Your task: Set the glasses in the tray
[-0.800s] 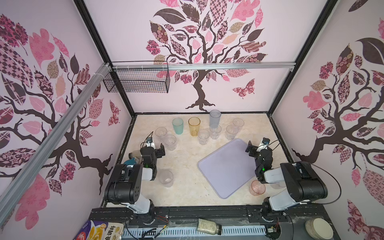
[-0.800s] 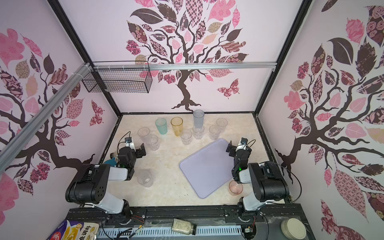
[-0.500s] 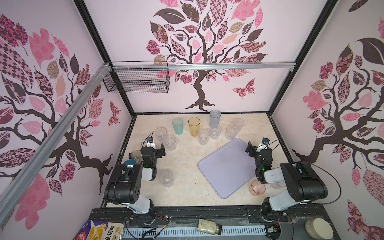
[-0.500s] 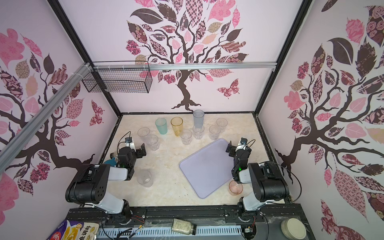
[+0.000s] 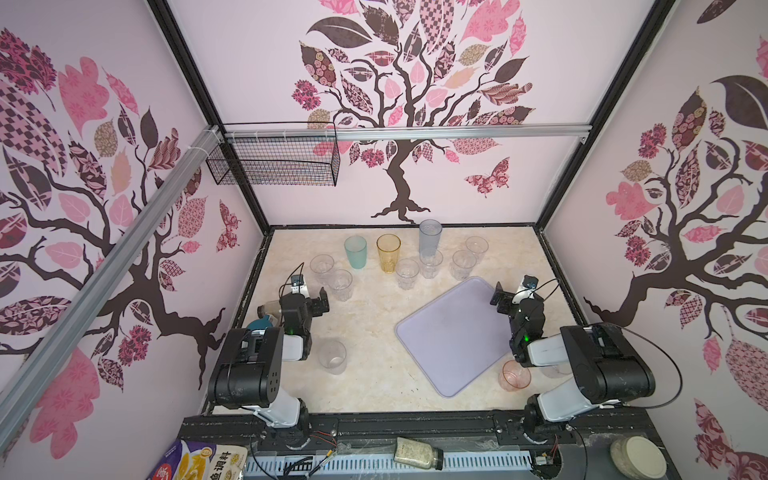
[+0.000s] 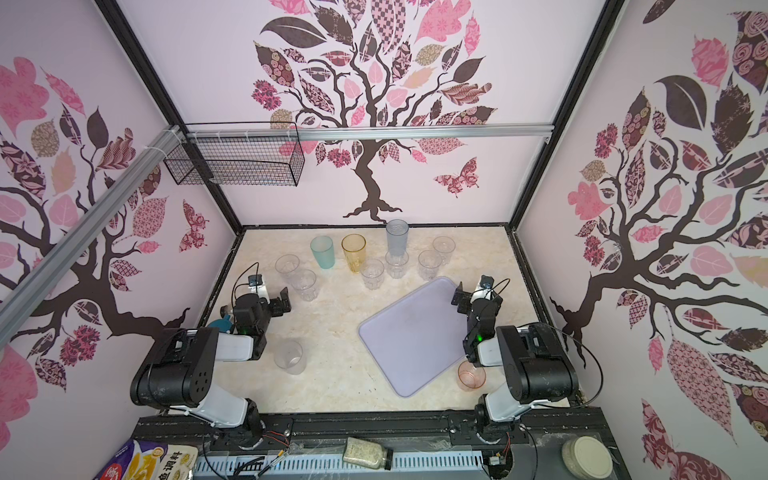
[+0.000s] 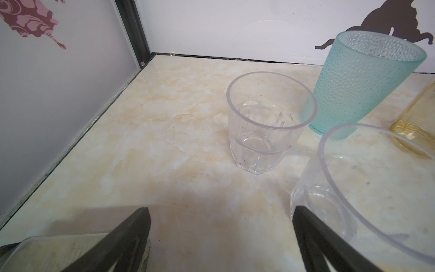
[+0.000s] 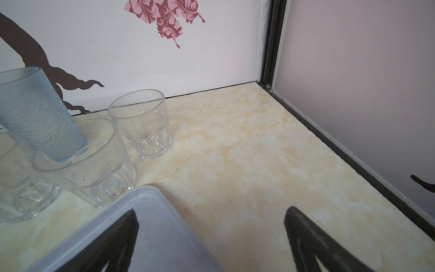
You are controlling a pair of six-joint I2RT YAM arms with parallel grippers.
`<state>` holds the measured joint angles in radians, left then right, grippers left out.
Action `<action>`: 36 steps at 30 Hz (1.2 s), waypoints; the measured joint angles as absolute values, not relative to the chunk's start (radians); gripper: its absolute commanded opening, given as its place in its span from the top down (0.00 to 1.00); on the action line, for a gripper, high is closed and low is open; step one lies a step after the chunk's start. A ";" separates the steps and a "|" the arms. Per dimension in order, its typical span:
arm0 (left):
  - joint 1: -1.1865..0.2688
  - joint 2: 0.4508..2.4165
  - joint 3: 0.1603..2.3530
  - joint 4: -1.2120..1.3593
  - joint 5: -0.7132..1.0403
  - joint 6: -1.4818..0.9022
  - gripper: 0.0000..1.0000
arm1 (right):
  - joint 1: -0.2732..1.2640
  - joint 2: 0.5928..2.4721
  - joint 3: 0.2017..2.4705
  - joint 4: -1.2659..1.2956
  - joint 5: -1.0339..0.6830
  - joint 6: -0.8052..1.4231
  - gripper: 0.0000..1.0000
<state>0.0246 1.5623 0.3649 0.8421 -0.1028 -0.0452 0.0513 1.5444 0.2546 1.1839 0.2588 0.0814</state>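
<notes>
Presently no glass stands in the tray (image 5: 453, 336), so the task is judged to be at its start, the first pick not yet made. Nearest, low in a top view, a short clear glass (image 5: 332, 357) stands alone left of centre, and a pink glass (image 5: 514, 375) stands just beside the tray's lower right corner. The lavender tray lies skewed, right of centre, bare. Beyond, the left gripper (image 7: 221, 212) hangs low, jaws wide apart, nothing between them; in its wrist view one finger (image 7: 313, 235) is right at the wall of a clear tumbler (image 7: 367, 188), contact not certain, and a second clear tumbler (image 7: 268, 127) stands ahead. The right gripper (image 8: 213, 210), jaws apart and empty, straddles the tray's upper right corner, one finger over the tray, the other over bare tabletop (image 8: 235, 153). Farthest, toward the upper middle, a teal glass (image 5: 355, 251), an amber glass (image 5: 388, 252), a blue-grey glass (image 5: 430, 239) and more short clear ones stand upright in a loose row. Next move, as judged: centre the left jaws round the nearest tumbler, close gently, lift clear of its neighbours. Surface: cream marbled tabletop, flat, lightly specked. Room: pale walls bearing a tree decal (image 5: 399, 124); a wire basket (image 5: 274, 160) hangs at upper left.
</notes>
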 measured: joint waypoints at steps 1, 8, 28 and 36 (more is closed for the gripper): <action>0.025 1.562 0.365 0.842 -0.102 -0.045 0.02 | 0.051 1.544 0.255 1.184 0.259 0.081 0.00; 0.025 1.562 0.365 0.842 -0.102 -0.045 0.02 | 0.051 1.544 0.255 1.183 0.259 0.081 0.00; -0.030 1.403 0.405 0.670 -0.125 -0.022 0.02 | 0.068 1.466 0.313 1.005 0.257 0.062 0.00; -0.062 1.269 0.475 0.498 -0.130 -0.026 0.02 | 0.095 1.350 0.493 0.691 0.319 0.164 0.00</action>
